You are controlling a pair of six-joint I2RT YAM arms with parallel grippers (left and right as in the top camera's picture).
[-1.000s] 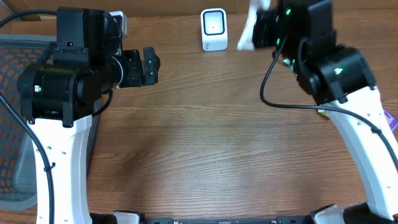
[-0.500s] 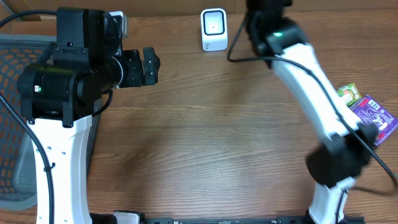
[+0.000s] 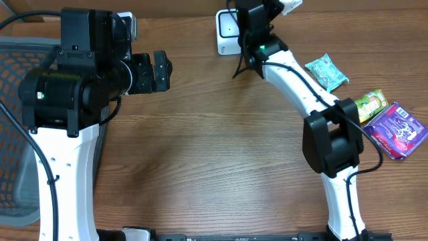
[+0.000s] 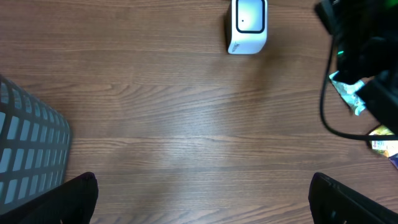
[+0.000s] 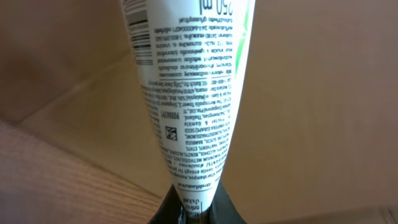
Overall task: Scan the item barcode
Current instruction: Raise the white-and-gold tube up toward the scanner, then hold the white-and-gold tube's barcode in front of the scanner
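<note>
A white tube (image 5: 189, 93) with fine print and a barcode (image 5: 140, 34) near its upper left edge fills the right wrist view. My right gripper (image 5: 194, 208) is shut on its flat crimped end. From overhead, the right gripper (image 3: 273, 9) reaches to the table's back edge, just right of the white scanner (image 3: 229, 31); only the tube's tip (image 3: 291, 5) shows there. My left gripper (image 3: 161, 71) hangs open over the left of the table, nothing between its fingers (image 4: 78, 200). The scanner (image 4: 249, 25) stands far ahead of it.
A green packet (image 3: 328, 72), a yellow-green packet (image 3: 371, 105) and a purple packet (image 3: 399, 129) lie at the right side. A grey mesh basket (image 3: 13, 127) stands off the table's left edge, its corner (image 4: 28, 149) showing in the left wrist view.
The right arm has swung left along the back edge with the tube, ending stretched out beside the scanner and uncovering the packets. The left arm has not moved.
</note>
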